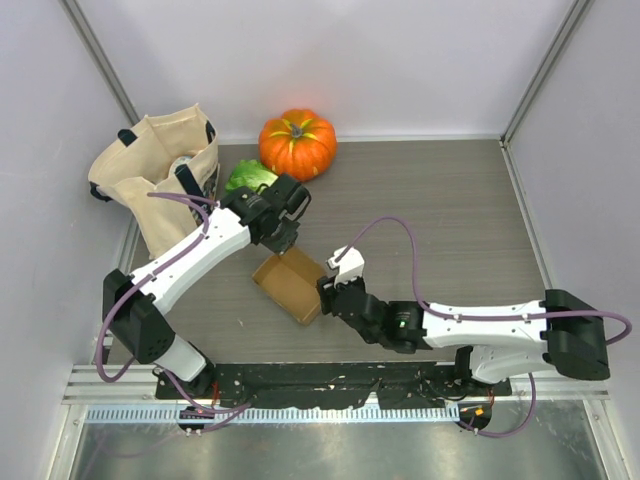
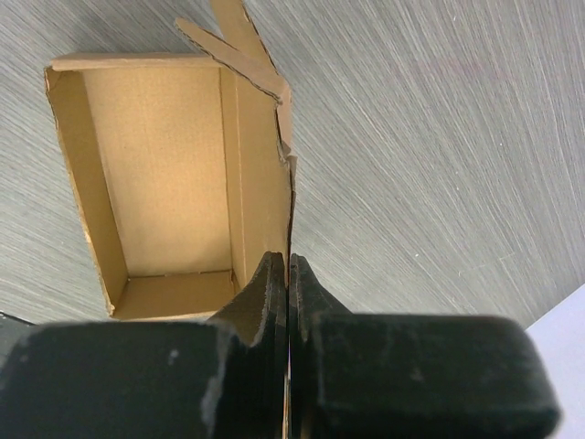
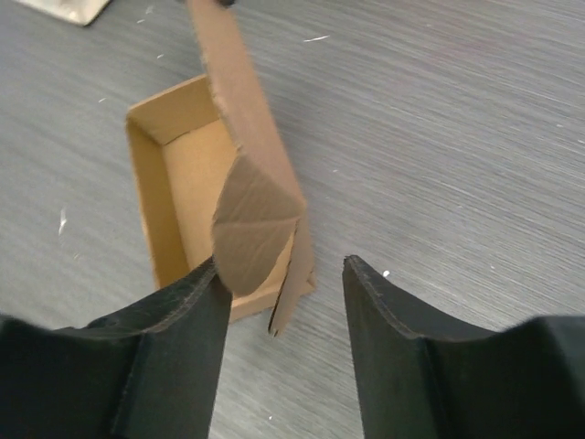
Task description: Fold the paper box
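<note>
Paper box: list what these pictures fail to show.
- Top view: both ends of the paper box lie under the left claw and right claw.
- Left wrist: lid's pinched edge vanishes between the fingers.
- Right wrist: lid top cut off by the frame; near corner behind a finger.

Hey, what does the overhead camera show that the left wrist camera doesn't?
Only overhead: the ribbed orange pumpkin, the beige canvas tote bag, a green leafy vegetable and the right arm. Only left wrist: the left pincer shut on the upright flap of the tan cardboard paper box. Both: the empty inside of that box on the grey wood-grain table.
</note>
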You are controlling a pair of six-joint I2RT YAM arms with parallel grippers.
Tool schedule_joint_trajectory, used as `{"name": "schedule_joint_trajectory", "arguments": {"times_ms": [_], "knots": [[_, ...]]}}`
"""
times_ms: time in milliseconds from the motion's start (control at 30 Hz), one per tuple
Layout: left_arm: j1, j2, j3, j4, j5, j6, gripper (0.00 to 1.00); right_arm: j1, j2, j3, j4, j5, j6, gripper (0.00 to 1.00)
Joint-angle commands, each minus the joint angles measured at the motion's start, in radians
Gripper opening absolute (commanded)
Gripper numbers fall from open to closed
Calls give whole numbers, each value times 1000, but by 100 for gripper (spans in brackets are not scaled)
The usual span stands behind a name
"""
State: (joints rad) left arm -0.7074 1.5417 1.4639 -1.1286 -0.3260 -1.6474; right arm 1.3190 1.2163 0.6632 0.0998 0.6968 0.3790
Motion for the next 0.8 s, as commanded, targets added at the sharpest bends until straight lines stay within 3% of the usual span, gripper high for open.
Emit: {"name": "schedule_joint_trajectory", "arguments": {"times_ms": [0,33,67,100,133,167,200,267,333,400,433,467,567,633,767], "knots": [[2,-46,20,-20,-58,-26,0,9,64,107,-131,257,145,50],[2,-60,10,-13,-54,-25,2,9,69,117,-144,271,156,46],[2,-67,-2,2,-45,-23,11,9,72,116,-149,277,158,40],[2,-78,-32,41,-42,-6,19,11,72,115,-156,286,152,28],[3,-90,-46,58,-41,1,30,9,68,110,-160,288,150,23],[3,-112,-59,72,-42,11,48,6,62,104,-158,285,149,17],[3,-126,-77,94,-54,33,55,3,43,89,-149,270,134,4],[5,-175,-94,143,-68,75,69,-15,20,67,-131,250,109,1],[5,-224,-151,211,-70,192,77,-27,-24,30,-110,227,54,1],[5,-336,-264,379,-65,306,81,-58,-69,-5,-106,170,-1,1],[8,-391,-317,457,-48,486,84,-72,-114,-17,-106,141,-55,1],[11,-491,-443,644,-24,565,87,-92,-145,-33,-72,101,-83,1],[22,-650,-679,928,113,870,95,-217,-245,-70,-78,-83,-167,1],[28,-777,-778,1012,149,946,97,-317,-280,-74,-89,-234,-212,1],[46,-830,-921,1087,244,1048,99,-461,-266,-79,-56,-498,-290,1]]}}
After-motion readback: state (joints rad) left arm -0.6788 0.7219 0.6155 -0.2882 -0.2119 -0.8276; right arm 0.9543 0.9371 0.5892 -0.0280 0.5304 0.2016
